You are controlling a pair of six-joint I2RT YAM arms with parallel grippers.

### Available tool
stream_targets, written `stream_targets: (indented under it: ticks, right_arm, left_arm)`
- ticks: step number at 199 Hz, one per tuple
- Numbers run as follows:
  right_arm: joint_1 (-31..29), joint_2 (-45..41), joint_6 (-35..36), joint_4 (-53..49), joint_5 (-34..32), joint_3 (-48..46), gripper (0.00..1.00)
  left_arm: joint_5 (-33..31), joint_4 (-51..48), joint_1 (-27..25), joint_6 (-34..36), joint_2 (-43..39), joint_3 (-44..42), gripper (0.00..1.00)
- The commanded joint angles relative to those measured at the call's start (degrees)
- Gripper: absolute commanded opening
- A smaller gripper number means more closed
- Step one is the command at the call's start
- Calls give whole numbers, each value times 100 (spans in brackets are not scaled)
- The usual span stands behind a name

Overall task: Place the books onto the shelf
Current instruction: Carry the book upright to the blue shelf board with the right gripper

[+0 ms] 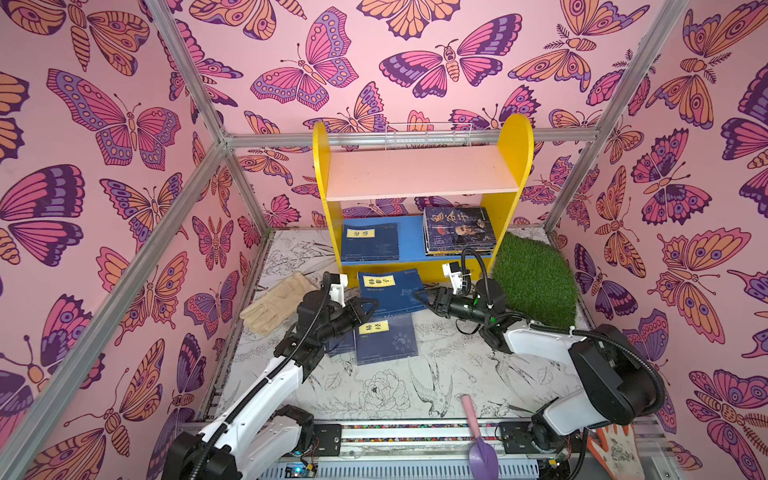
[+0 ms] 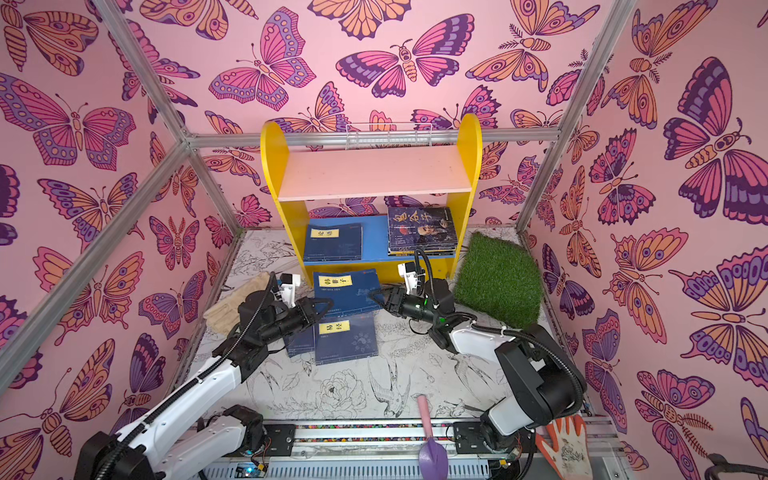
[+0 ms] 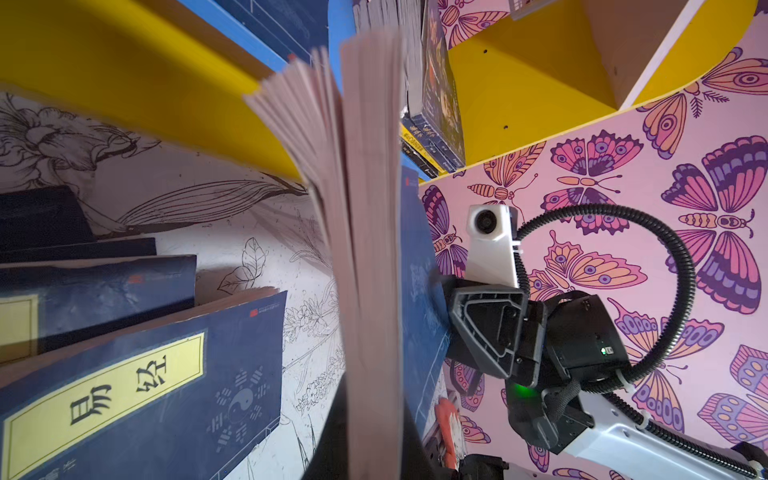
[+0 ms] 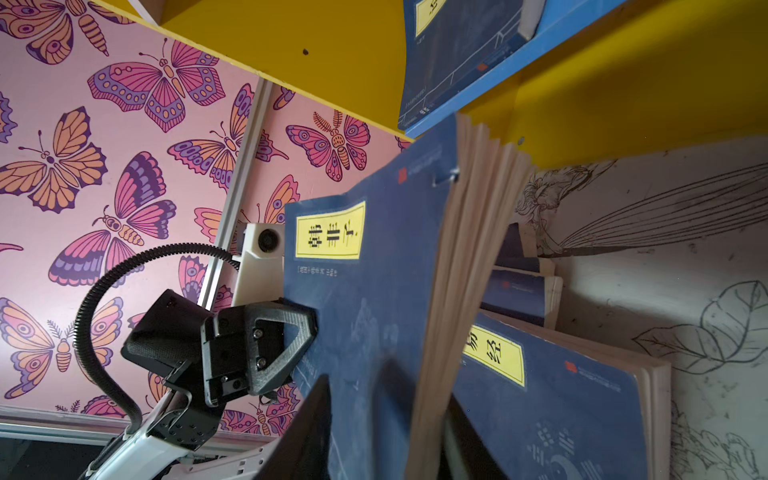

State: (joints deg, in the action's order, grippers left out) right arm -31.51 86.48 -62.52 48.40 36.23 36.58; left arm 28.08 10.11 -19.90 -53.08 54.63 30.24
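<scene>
A navy book with a yellow label (image 1: 390,291) (image 2: 345,291) hangs tilted in front of the shelf (image 1: 322,166), above the books lying on the table. My left gripper (image 1: 370,305) (image 3: 376,399) is shut on its left edge, pages (image 3: 365,249) pressed between the fingers. My right gripper (image 1: 424,296) (image 4: 386,390) stands open around the right edge, with the cover (image 4: 374,291) between its jaws. A second navy book (image 1: 386,338) lies on the table over another one (image 1: 340,345). On the blue lower board lie a navy book (image 1: 369,242) and a stack of books (image 1: 459,230).
A beige glove (image 1: 276,303) lies left of my left gripper and a green grass mat (image 1: 536,278) right of the shelf. A purple trowel (image 1: 478,436) and an orange-white glove (image 1: 615,451) sit at the front edge. A wire basket (image 1: 428,135) stands behind the shelf.
</scene>
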Motion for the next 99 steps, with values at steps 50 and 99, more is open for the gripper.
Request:
stream_targets:
  ticks: [50, 99]
  right_arm:
    - [101, -150, -13, 348, 343, 5, 38]
    - [85, 114, -365, 799, 630, -19, 35]
  left_arm:
    - [-103, 565, 118, -4, -479, -310, 0]
    - [-145, 1051, 144, -135, -603, -500, 0]
